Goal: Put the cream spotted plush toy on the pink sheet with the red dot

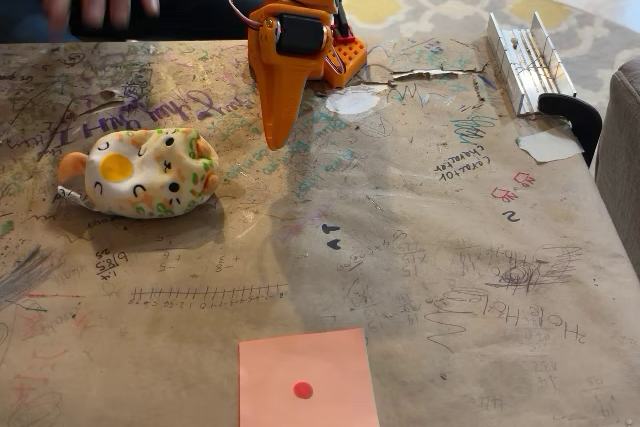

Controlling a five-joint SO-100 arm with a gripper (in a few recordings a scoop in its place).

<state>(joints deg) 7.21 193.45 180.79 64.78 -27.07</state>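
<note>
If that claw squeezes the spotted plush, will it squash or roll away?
The plush looks soft and stuffed, so it will probably squash and spring back. Its rounded body might rock when nudged, though it lies on its side on the table, so rolling far seems unlikely. Probably light.

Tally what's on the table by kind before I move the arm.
Plush toys: 1, the cream spotted plush toy
Paper sheets: 1, the pink sheet with the red dot
Metal brackets: 1, at the far right edge
Grippers: 1, orange, pointing down
Total: 4
</note>
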